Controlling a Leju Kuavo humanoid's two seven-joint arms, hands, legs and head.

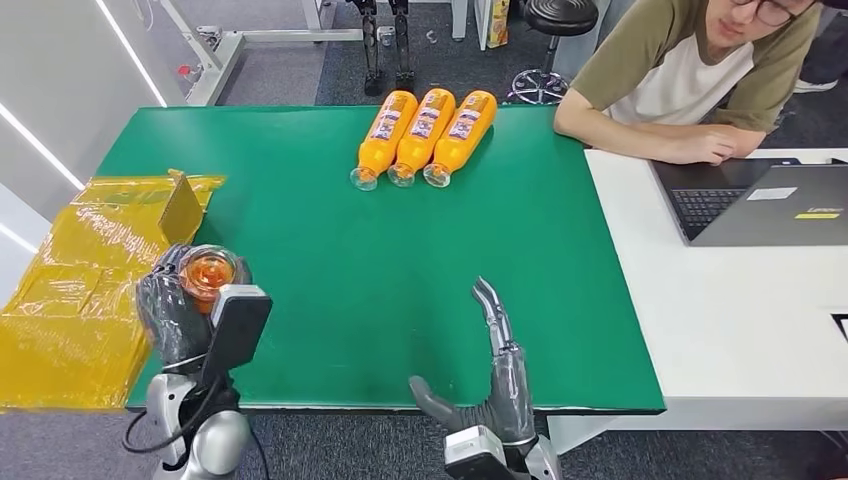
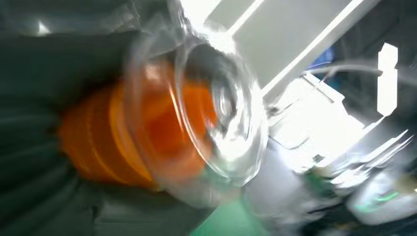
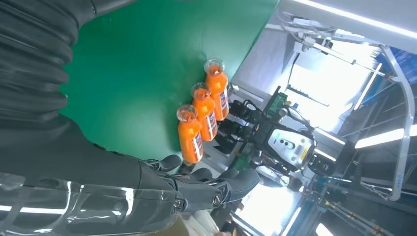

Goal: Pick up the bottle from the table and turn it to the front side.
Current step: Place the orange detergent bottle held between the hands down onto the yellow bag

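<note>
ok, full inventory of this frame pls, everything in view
bottle held: 1, orange, in left hand, near left table edge
bottles lying: 3, orange, side by side at far middle of table
table: 1, green
plastic sheet: 1, yellow, on left part of table
white desk: 1, right of table
laptop: 1, grey, open on white desk
person: 1, seated at desk
stool: 1, black, behind table
left hand: grips bottle
right hand: empty, fingers apart, near table edge

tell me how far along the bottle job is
Picked up: the left hand holds an orange bottle off the green table. In hand: turning it; its label isn't visible. Three bottles lie untouched at the far edge; the right hand is empty.
</note>
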